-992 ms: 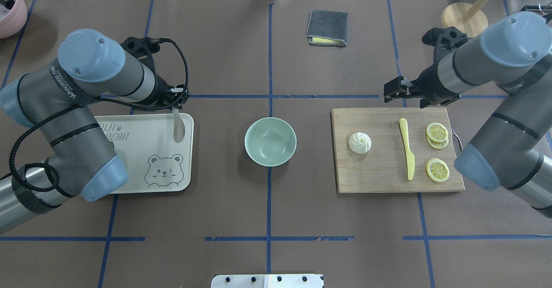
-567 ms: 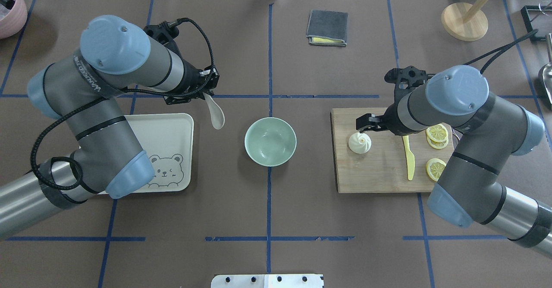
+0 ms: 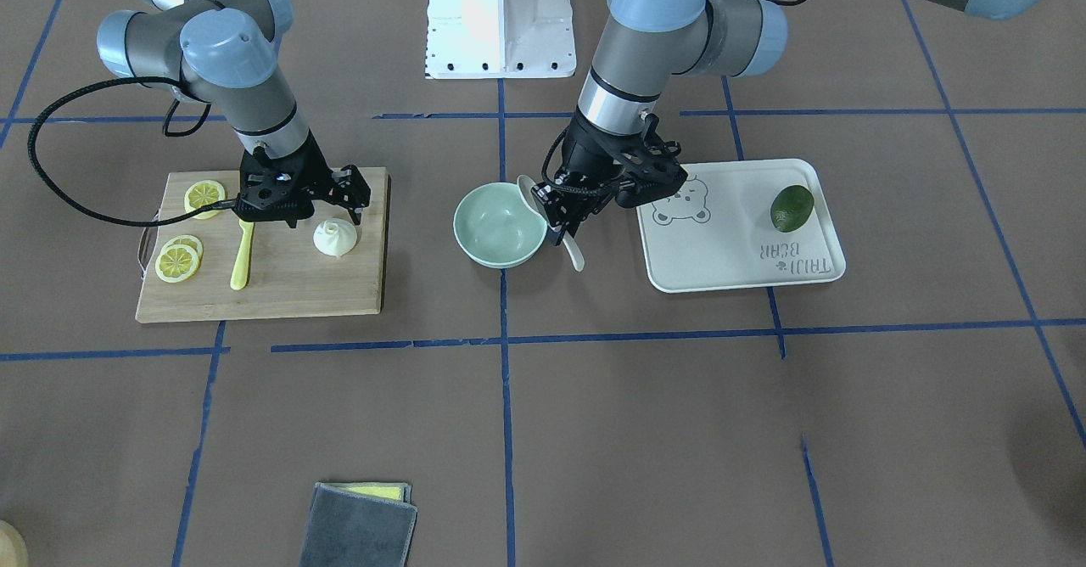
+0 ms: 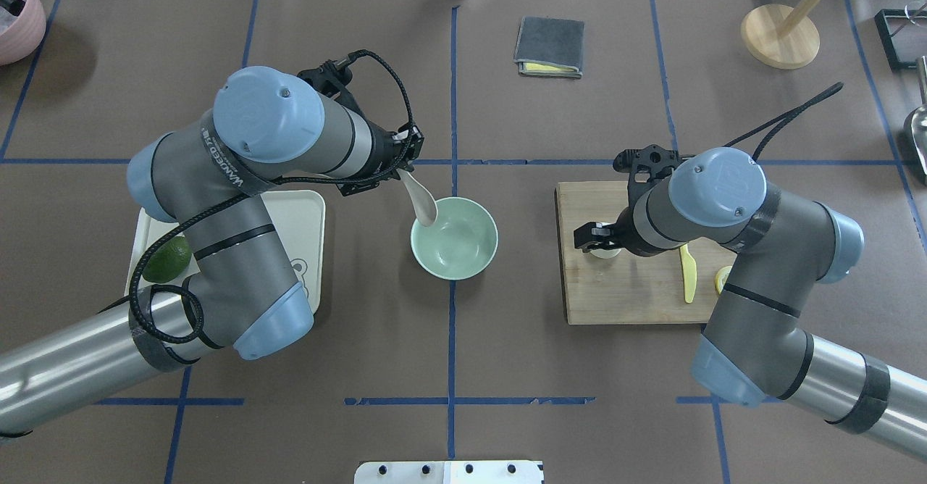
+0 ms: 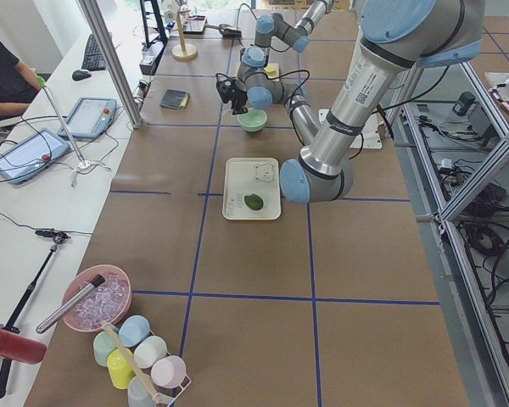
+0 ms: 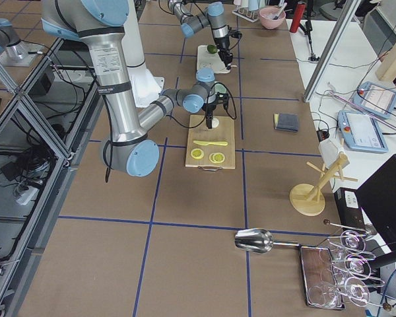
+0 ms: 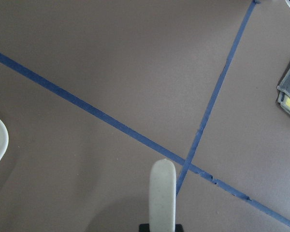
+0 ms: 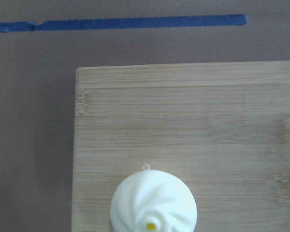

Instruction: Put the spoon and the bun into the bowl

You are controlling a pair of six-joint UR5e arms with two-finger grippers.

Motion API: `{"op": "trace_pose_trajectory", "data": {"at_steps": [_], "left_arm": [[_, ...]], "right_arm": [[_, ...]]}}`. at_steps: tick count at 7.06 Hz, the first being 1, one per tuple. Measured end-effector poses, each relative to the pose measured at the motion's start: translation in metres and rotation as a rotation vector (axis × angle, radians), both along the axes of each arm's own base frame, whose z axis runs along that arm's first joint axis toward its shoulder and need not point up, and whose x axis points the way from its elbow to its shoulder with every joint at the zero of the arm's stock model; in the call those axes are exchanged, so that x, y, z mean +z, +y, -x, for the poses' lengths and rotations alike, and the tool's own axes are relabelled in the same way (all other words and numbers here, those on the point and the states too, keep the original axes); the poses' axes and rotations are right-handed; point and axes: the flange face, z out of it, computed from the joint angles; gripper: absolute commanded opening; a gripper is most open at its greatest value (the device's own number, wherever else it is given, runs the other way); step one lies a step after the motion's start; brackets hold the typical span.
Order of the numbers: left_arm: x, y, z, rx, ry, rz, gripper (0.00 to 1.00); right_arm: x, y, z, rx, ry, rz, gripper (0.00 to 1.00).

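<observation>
The jaws of your left gripper (image 4: 400,165) pinch the spoon (image 4: 422,200) partway along its handle. That lets the scoop hang tilted down over the rim of the bowl (image 4: 463,248) on that arm's side, ready to drop in. Your right gripper (image 4: 595,243) hovers low over the bun (image 3: 336,238) on the cutting board (image 3: 280,295). Its jaws look spread to straddle the dome, which is not yet gripped.

You'll find a wooden cutting board (image 3: 280,287) on the table (image 4: 362,324), with a yellow knife (image 3: 242,257) and lemon slices (image 3: 177,260) lying on it. On the other side sits a cream bear-print tray (image 3: 738,261) holding a dark green fruit (image 3: 792,208). A folded grey cloth (image 4: 550,47) lies well apart from both.
</observation>
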Motion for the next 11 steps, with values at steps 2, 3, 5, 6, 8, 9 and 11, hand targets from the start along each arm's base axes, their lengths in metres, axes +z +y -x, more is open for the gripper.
{"op": "trace_pose_trajectory", "data": {"at_steps": [2,3,5,6,8,9,11], "left_arm": [[0.003,0.002,-0.013,-0.005,0.013,0.002,0.0],[0.005,0.005,-0.017,-0.003,0.011,0.002,0.0],[0.01,0.012,-0.027,-0.002,0.001,0.001,0.0],[0.012,0.014,-0.032,-0.006,-0.006,-0.002,0.0],[0.015,0.015,-0.037,-0.009,-0.01,-0.005,0.0],[0.017,0.016,-0.041,-0.007,-0.007,-0.006,0.0],[0.018,0.021,-0.05,0.001,0.014,-0.008,1.0]], "right_arm": [[0.001,-0.003,0.006,-0.003,0.006,0.004,0.17],[0.002,-0.006,0.003,0.001,0.007,0.004,0.0],[0.0,-0.016,-0.007,0.014,0.005,-0.003,0.0],[-0.004,-0.02,-0.01,0.021,-0.001,-0.008,0.0],[-0.031,-0.031,-0.015,0.036,-0.009,-0.009,0.0],[-0.052,-0.036,-0.018,0.045,-0.004,-0.003,0.0],[-0.07,-0.039,-0.024,0.052,-0.002,0.002,0.0]]}}
